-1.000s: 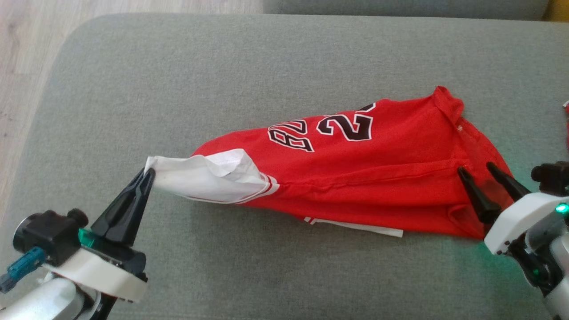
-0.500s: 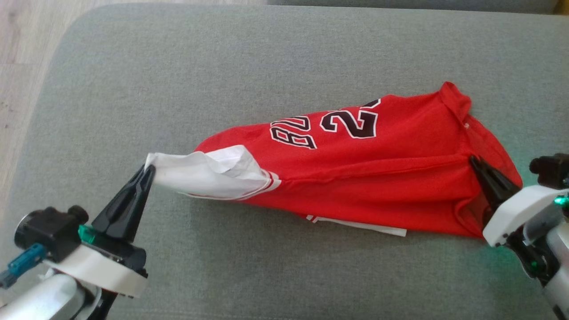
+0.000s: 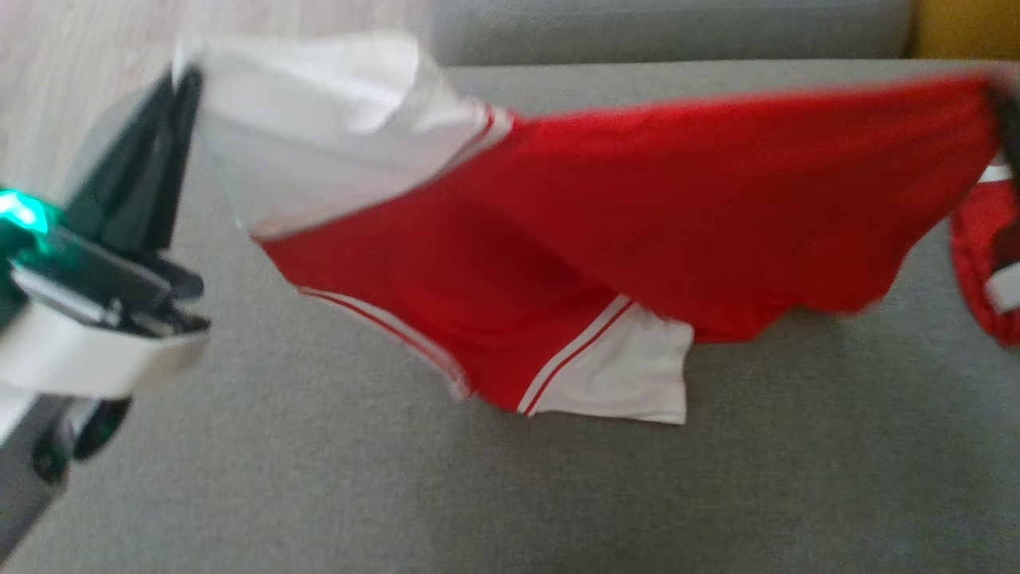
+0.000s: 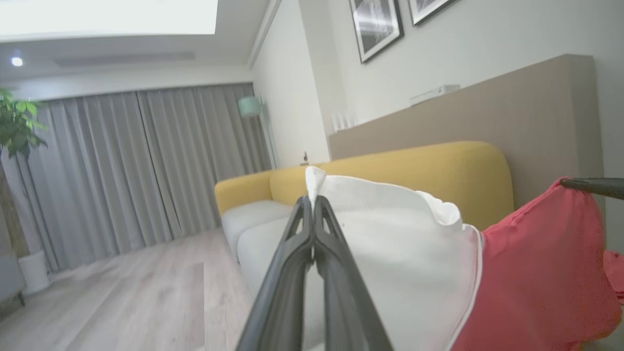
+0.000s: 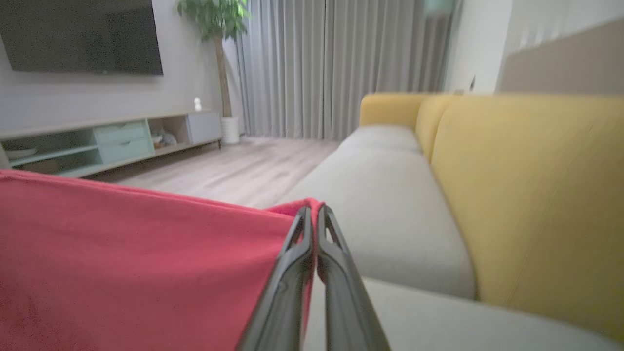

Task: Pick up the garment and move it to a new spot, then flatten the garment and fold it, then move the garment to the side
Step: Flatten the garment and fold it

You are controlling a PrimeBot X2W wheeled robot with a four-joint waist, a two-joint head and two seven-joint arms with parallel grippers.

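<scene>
Lifted from the gray cushion where it lay flat half a second ago, the garment now hangs stretched between both grippers, and the head camera has shifted as well. A second ago the right gripper stood spread around the red edge. Now it is clenched on that edge at about 3 o'clock in the head view, where it shows as a dark blur at the frame's border. In its own wrist view the two fingers meet tip to tip, with red cloth pinched between them. The left gripper sits at about 10 o'clock in the head view, its fingers pressed together on the corner of a white sleeve. The left wrist view shows the same pinch, with the white cloth bunched just past the tips. The red body sags between the two holds, and a second white sleeve with red stripes droops toward 6 o'clock. Whether that sleeve touches the cushion cannot be told. A separate red cloth lies at 3 o'clock by the right edge. Behind, toward 12 o'clock, lie a yellow sofa back and a wooden floor.
</scene>
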